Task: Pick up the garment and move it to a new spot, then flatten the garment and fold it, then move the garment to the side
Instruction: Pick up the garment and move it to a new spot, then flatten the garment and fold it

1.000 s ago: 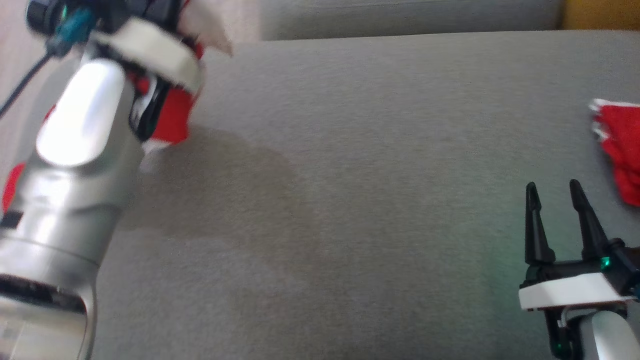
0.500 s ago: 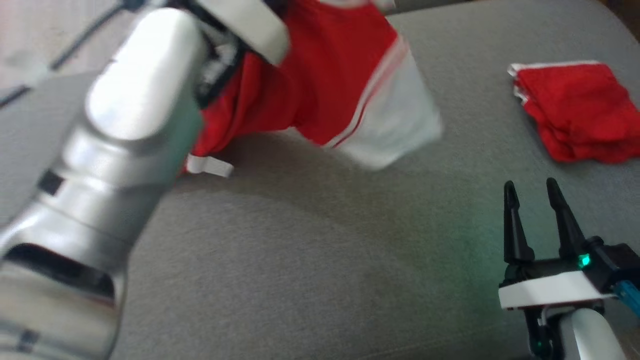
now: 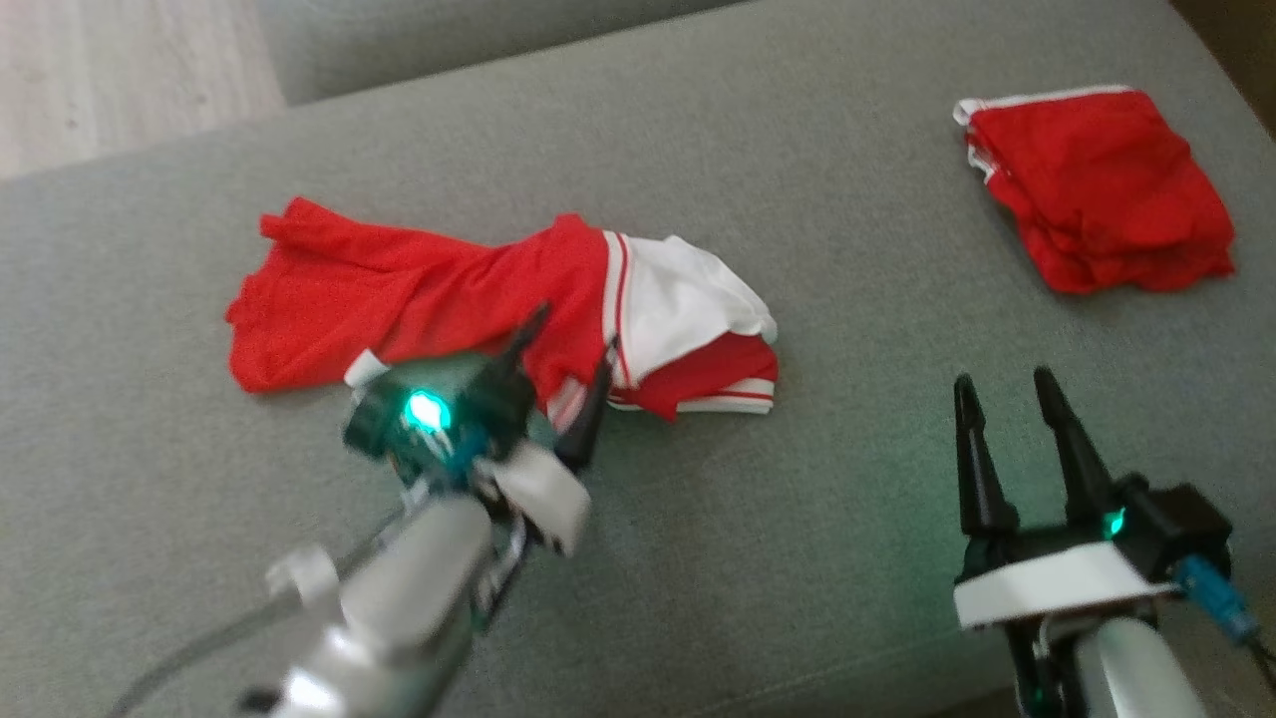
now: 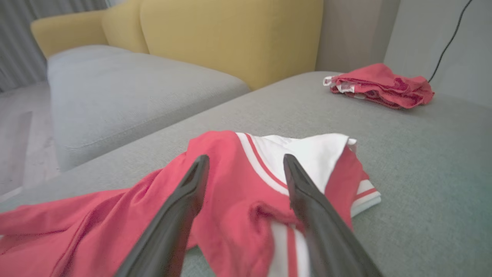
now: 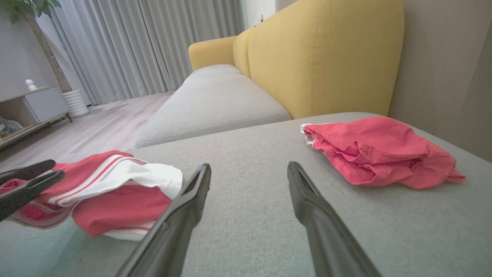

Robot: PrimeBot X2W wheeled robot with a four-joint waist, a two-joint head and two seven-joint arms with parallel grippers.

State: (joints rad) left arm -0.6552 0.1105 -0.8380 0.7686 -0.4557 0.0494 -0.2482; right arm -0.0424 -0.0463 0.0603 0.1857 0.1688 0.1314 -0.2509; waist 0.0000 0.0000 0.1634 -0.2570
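Over the near edge of the garment [image 3: 449, 289], the L gripper [image 3: 573, 331] hung w/ its two dark fingers spread wide: released, nothing pinched btw them. In the L wrist view the finger tips framed red fabric and a white panel w/ red stripes. Whether the tips touched the cloth couldn't be told. The garment lay crumpled on the grey sofa cushion [image 3: 797, 519], red part stretched toward the robot's left, white part bunched and folded over at its right end. The R gripper [image 3: 1002, 381] sat well apart to the right, low over bare cushion, fingers likewise apart and empty. Beyond it, near the cushion's far right corner, lay a folded red pile [image 3: 1097, 189] w/ a white edge, well apart from the garment. A yellow backrest [image 5: 326, 57] rose behind the seat, w/ grey curtains [image 5: 134, 46] & pale wood floor [image 3: 120, 80] further off.
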